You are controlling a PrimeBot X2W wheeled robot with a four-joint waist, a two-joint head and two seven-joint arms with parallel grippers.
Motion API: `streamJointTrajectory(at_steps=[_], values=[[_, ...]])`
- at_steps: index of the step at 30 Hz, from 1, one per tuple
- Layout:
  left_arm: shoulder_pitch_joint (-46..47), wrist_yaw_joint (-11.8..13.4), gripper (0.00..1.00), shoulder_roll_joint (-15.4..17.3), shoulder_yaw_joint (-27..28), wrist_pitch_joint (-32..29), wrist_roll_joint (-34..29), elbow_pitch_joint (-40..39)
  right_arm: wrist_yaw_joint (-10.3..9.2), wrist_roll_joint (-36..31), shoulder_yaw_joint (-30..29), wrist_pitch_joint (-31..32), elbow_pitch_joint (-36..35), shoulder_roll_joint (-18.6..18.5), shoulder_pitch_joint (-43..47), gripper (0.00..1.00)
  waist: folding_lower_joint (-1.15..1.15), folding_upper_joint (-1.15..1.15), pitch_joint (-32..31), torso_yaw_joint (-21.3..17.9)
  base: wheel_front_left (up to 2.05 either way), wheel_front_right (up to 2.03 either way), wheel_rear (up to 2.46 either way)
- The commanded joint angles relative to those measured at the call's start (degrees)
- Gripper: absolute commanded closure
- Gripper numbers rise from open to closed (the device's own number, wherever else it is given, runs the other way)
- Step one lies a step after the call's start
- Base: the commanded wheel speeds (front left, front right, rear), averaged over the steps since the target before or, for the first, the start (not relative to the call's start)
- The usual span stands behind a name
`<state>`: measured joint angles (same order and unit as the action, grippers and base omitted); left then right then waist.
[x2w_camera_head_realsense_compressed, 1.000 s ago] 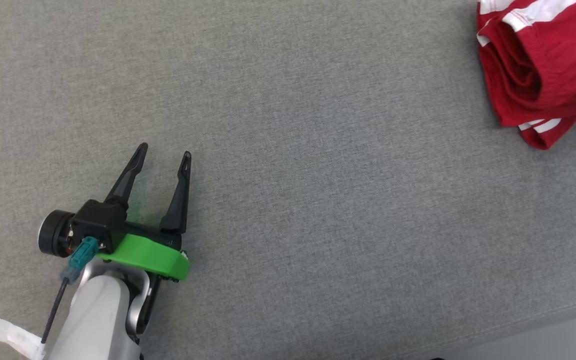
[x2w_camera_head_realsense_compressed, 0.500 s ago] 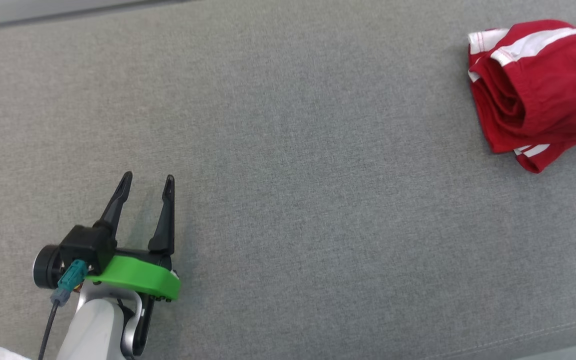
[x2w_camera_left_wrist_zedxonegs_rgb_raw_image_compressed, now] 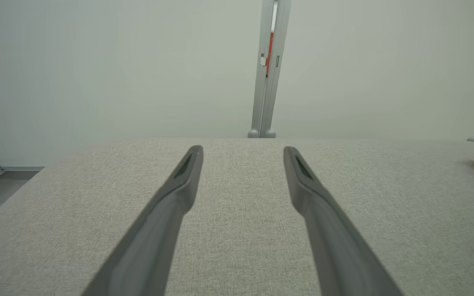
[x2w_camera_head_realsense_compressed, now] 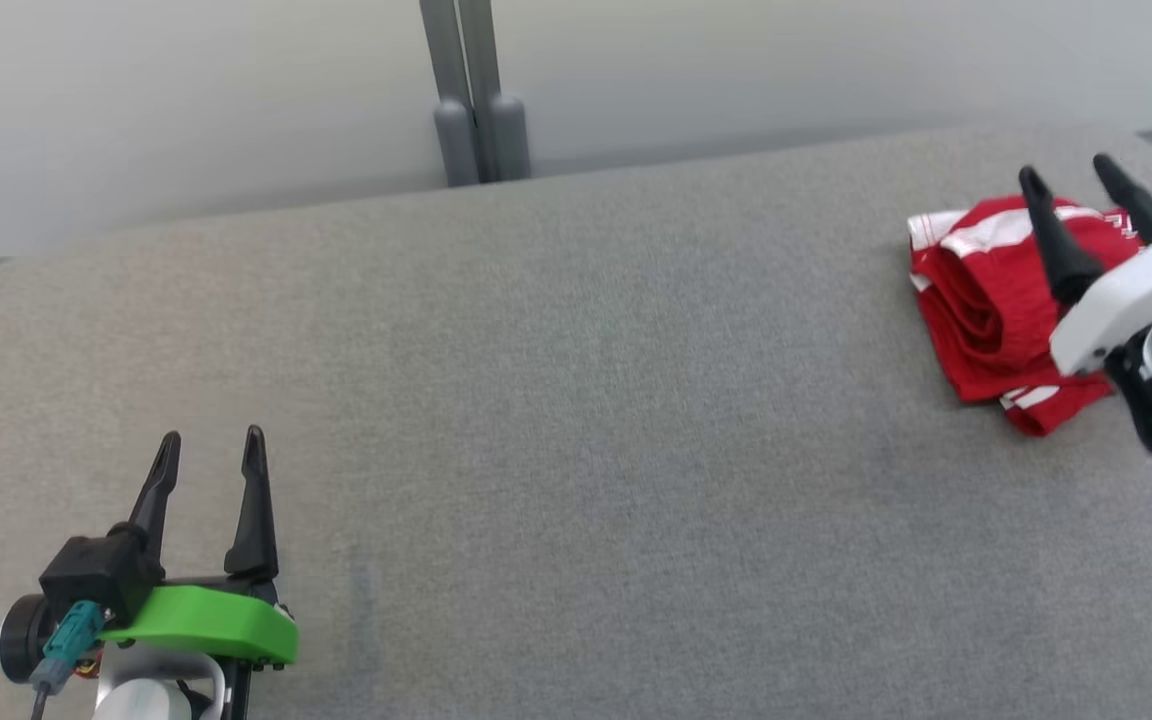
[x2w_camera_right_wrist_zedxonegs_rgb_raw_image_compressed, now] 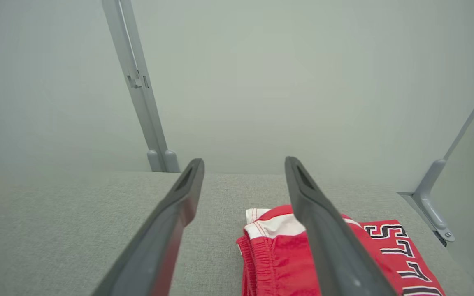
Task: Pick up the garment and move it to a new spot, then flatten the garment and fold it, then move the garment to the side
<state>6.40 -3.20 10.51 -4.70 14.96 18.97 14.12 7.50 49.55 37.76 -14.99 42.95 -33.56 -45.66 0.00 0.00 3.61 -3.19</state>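
While the folded red garment (x2w_camera_head_realsense_compressed: 986, 300) lies on the bench (x2w_camera_head_realsense_compressed: 586, 400) well right of the grey post (x2w_camera_head_realsense_compressed: 471, 100), its long axis runs far-to-near, with the white band at the post's end. Your head camera has tilted up since a second ago. Your right gripper (x2w_camera_head_realsense_compressed: 1067, 168) hangs over the garment, jaws fully open and empty. Your left gripper (x2w_camera_head_realsense_compressed: 213, 437), left of the post, is also open and empty.

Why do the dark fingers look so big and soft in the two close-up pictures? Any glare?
Left wrist view: the wide lens stretches the near fingers, slightly soft. Right wrist view: the same, yet the garment is sharp. Head view: even light, no glare.
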Motion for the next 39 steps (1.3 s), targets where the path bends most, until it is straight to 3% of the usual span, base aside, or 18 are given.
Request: streamJointTrajectory(at_steps=[1,8,14,22,39], values=[[-1.04,-0.30,0.00,0.05,0.23,0.24,0.30,-0.36,-0.01,-1.57,-2.64,-0.21,-2.38,0.63,3.81,0.00,0.00,0.00,-5.09,2.85,0.00,0.00,0.00],[-4.14,-0.27,0.00,-1.39,1.12,0.21,-0.26,-0.67,0.00,-11.13,-18.84,-0.22,-15.54,6.11,21.97,0.00,0.00,0.00,-6.72,4.35,0.00,0.00,0.00],[-5.83,-1.81,0.00,-2.62,1.41,0.21,-0.23,-0.04,0.00,-18.43,-26.92,-0.23,-23.49,12.92,34.43,0.00,0.00,0.00,-7.07,4.87,0.00,0.00,0.00],[-7.06,-2.60,0.00,-3.46,2.32,0.22,-2.26,1.05,0.00,-24.16,-30.34,-0.23,-27.08,17.85,41.83,0.00,0.00,0.00,-7.26,5.13,0.00,0.00,0.00],[-6.71,-3.40,0.00,-4.75,3.61,0.22,-3.51,3.04,0.00,-24.77,-30.23,-0.23,-27.44,19.02,43.52,0.00,0.00,0.00,-7.41,5.27,0.00,0.00,0.00]])
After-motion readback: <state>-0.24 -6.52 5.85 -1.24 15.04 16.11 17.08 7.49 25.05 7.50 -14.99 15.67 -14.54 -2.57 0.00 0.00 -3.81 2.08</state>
